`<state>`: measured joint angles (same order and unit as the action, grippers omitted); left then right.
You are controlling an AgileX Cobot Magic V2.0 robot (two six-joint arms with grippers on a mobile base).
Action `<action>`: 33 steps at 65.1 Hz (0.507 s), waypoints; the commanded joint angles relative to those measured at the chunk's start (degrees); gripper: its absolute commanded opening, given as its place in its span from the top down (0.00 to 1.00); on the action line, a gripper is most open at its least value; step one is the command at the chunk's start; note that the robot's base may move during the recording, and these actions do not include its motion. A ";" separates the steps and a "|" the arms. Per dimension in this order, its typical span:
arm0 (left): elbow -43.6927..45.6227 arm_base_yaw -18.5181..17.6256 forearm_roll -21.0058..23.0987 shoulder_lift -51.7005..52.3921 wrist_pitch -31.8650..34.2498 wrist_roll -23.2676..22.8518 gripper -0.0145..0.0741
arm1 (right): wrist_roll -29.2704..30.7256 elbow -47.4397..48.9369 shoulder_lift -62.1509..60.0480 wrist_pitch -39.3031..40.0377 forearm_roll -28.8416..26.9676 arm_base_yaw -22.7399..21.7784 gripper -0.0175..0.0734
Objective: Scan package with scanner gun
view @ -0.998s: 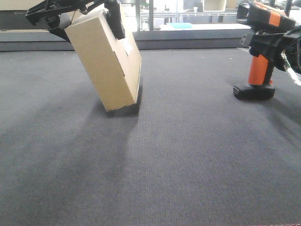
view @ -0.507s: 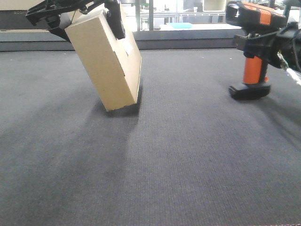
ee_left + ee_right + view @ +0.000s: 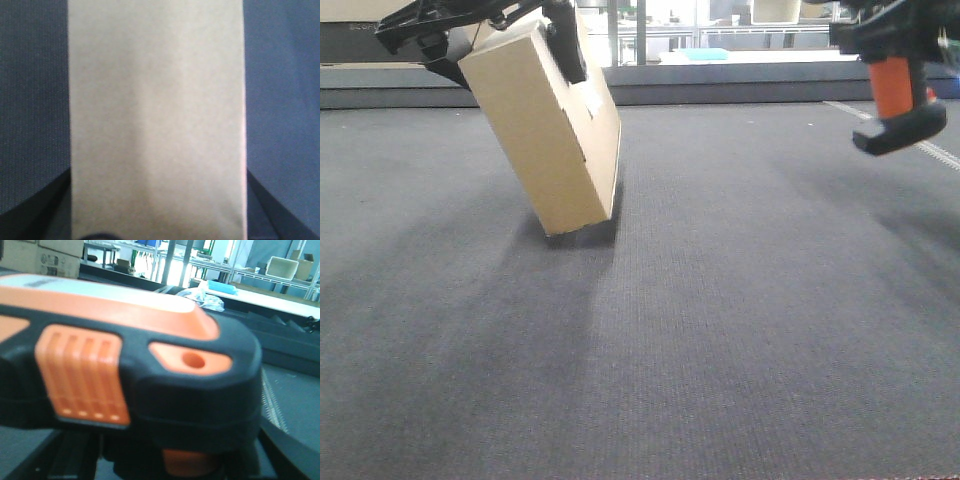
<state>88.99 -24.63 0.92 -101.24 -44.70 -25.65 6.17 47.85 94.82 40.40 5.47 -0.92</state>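
Observation:
The package [image 3: 550, 130] is a tan cardboard box tilted to the left, with its lower corner resting on the dark mat [image 3: 720, 330]. A small white label [image 3: 590, 100] shows on its right face. My left gripper [image 3: 495, 28] is shut on its top end, one black finger [image 3: 565, 40] lying across the front. In the left wrist view the package [image 3: 157, 120] fills the centre between dark fingers [image 3: 52, 212]. The scanner gun [image 3: 895, 95] hangs in the air at the top right, with its black foot tilted, held by my right gripper [image 3: 900, 35]. Its black and orange head [image 3: 140, 370] fills the right wrist view.
A raised ledge [image 3: 740, 85] runs along the far edge of the mat, with shelving and a light blue item [image 3: 705, 54] behind it. A white strip [image 3: 940, 150] crosses the mat at the right. Cartons [image 3: 45, 255] and a white bin [image 3: 282, 265] stand further back.
The right gripper has lifted the scanner gun off the mat, up and slightly to the right, and tilted it. The package and the left gripper have not moved.

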 commanded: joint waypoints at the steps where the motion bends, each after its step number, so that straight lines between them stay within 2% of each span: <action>1: 0.42 -0.41 0.34 0.20 1.35 0.01 0.68 | 3.95 3.05 -0.25 -0.57 -2.23 -0.01 0.68; 13: 0.42 -0.41 0.34 0.20 1.35 0.01 0.68 | 11.99 3.53 1.33 -1.36 -5.47 -0.01 0.68; 26: 0.42 -0.41 0.60 0.20 1.35 0.01 0.68 | 16.54 3.53 3.89 -0.97 -7.41 -0.01 0.68; 33: 0.42 -0.41 0.59 0.20 1.22 0.01 0.68 | 16.87 3.53 4.28 -0.85 -7.53 -0.01 0.68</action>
<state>88.99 -24.63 1.03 -101.24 -44.61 -25.65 21.75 50.69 99.58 35.31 -1.23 -0.92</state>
